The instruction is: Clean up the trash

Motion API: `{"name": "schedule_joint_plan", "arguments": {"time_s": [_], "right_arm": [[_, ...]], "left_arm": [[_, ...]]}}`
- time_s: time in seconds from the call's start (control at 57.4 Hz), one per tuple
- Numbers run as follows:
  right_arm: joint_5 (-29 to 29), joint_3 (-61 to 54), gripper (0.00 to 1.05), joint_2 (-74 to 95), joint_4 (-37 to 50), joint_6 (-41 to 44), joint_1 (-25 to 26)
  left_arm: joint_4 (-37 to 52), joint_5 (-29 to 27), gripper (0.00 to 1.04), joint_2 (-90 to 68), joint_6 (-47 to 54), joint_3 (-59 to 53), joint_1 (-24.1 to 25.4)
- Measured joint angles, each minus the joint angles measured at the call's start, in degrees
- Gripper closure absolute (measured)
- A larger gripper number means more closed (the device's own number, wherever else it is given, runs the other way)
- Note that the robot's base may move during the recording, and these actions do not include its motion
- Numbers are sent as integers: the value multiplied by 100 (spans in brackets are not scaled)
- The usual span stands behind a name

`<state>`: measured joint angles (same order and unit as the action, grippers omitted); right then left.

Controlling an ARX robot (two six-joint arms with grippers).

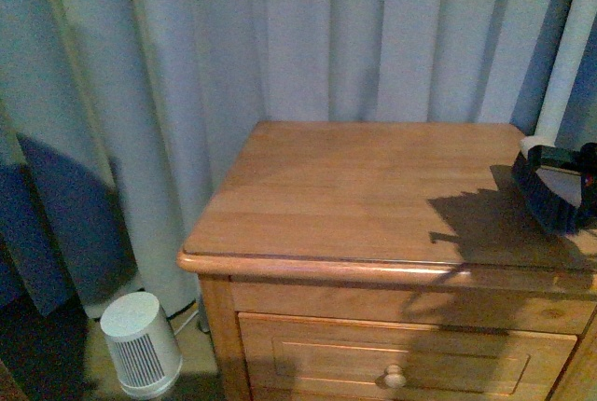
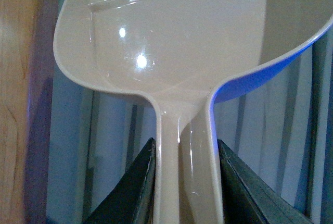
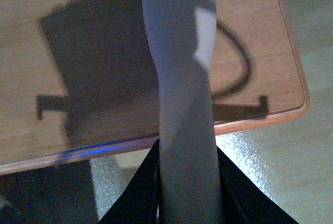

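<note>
dim, bluish cast | hard shadows on nightstand (image 1: 354, 186) | glare on dustpan (image 2: 156, 41) | soft focus

Setting: wooden bedside cabinet (image 1: 373, 186) in front of pleated curtains (image 1: 308, 37).
The cabinet top is flat and light brown with a rounded front edge. A hard-edged shadow (image 1: 494, 224) falls across its right portion. Below the top is one drawer (image 1: 308, 350) with a recessed panel and a round pale knob (image 1: 395, 378). The blue-grey curtains hang in vertical folds behind and left of the cabinet. The floor (image 3: 270, 166) is pale. A small white cylindrical appliance (image 1: 140, 343) with a slotted grille stands on it, near the cabinet's left front corner.
</note>
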<state>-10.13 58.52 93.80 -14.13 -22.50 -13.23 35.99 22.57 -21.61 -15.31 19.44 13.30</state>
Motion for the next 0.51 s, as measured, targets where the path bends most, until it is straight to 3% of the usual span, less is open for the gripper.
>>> {"name": "schedule_joint_plan", "arguments": {"time_s": [0.296, 0.505], "right_arm": [[-621, -949, 84, -1790, 2323, 1309, -197], [-815, -1567, 84, -3254, 3423, 1904, -319]], "left_arm": [[0, 0, 76, 0, 0, 0, 0], [0, 0, 76, 0, 0, 0, 0]]}}
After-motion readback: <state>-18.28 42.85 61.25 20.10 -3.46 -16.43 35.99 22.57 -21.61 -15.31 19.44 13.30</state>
